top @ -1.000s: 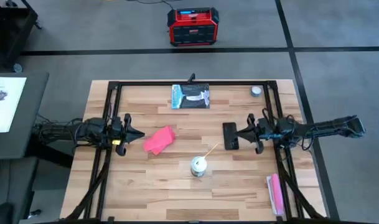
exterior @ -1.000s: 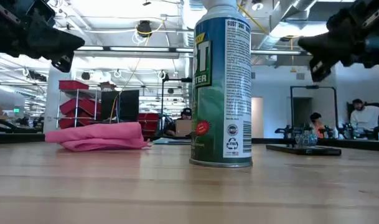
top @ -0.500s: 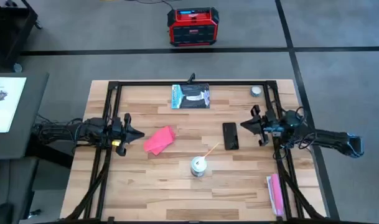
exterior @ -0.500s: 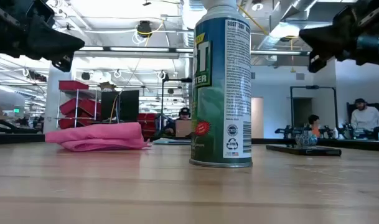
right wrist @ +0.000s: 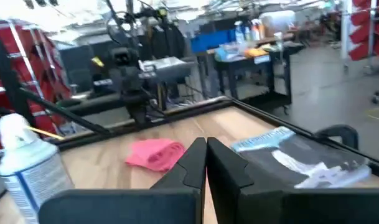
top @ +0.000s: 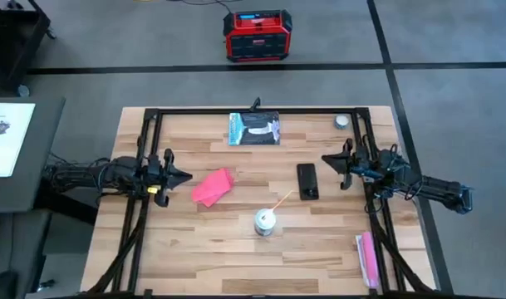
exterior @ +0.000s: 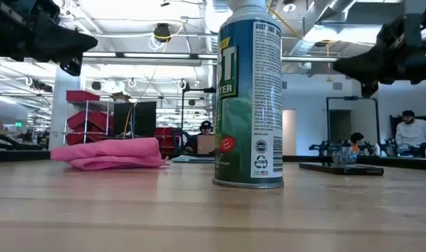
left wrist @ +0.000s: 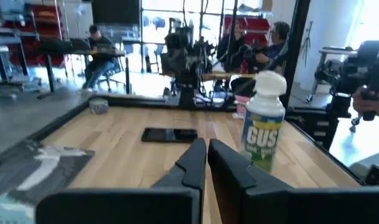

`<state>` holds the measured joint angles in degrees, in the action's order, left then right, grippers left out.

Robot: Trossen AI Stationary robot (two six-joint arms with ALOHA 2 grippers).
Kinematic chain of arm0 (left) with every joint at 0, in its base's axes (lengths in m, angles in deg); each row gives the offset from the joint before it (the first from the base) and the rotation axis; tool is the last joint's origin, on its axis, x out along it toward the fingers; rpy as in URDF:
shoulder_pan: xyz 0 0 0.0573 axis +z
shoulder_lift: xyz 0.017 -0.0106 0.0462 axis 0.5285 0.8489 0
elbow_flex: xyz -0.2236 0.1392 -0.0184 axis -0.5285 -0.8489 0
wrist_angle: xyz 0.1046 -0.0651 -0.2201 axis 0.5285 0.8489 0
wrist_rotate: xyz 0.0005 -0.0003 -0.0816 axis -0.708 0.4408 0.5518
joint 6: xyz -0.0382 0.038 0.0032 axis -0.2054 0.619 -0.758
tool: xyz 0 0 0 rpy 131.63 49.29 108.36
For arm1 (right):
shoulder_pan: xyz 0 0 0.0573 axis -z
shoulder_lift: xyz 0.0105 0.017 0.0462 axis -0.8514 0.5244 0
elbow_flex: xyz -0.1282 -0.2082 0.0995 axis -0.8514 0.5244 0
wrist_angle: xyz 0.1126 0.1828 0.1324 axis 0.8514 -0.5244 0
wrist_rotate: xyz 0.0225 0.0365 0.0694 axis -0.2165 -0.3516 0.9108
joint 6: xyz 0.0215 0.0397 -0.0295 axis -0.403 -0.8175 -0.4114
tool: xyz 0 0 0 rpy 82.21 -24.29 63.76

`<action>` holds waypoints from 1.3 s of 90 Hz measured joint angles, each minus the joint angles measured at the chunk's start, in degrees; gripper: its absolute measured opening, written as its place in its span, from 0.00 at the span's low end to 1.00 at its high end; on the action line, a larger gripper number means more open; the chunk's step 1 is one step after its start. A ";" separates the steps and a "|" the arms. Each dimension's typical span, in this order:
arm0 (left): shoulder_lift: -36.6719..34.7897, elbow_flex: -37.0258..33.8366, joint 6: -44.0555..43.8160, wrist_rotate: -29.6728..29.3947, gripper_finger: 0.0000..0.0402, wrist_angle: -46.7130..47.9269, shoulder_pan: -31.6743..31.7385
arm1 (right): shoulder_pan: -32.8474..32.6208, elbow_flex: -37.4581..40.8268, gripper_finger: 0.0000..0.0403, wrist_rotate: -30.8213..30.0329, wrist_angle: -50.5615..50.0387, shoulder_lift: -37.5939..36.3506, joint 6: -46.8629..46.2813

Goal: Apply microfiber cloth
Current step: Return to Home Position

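Left gripper (top: 186,176): by the bench's left edge, fingers pressed together, empty.
Microfiber cloth (top: 213,188): crumpled heap, left of bench centre, near that gripper. Likely light, limp, non-slip; pinch a raised fold.
Black phone (top: 307,181): right of centre.
Right gripper (top: 326,159): near right edge, fingers together, empty.

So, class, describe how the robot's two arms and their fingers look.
The left arm and right arm are dark, slim and jointed, with black cables along them. The left arm carries a small yellow tag. Each ends in two black, wedge-shaped fingers.
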<state>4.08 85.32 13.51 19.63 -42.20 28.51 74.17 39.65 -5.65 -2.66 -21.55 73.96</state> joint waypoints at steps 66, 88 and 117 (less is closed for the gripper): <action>0.13 -1.86 -1.51 -3.34 0.01 1.59 0.00 | 0.58 0.04 0.00 -5.00 -2.27 3.65 -0.44; 0.20 -1.49 -1.49 -3.24 0.01 5.80 0.00 | 0.58 0.04 0.00 -5.17 -1.77 3.65 -0.57; 0.26 -1.62 -1.49 -3.25 0.01 5.89 0.00 | 0.58 0.07 0.00 -5.22 -1.73 3.65 -0.57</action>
<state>4.35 83.70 12.03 16.38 -36.31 28.51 74.75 39.72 -10.87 -4.38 -17.91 73.38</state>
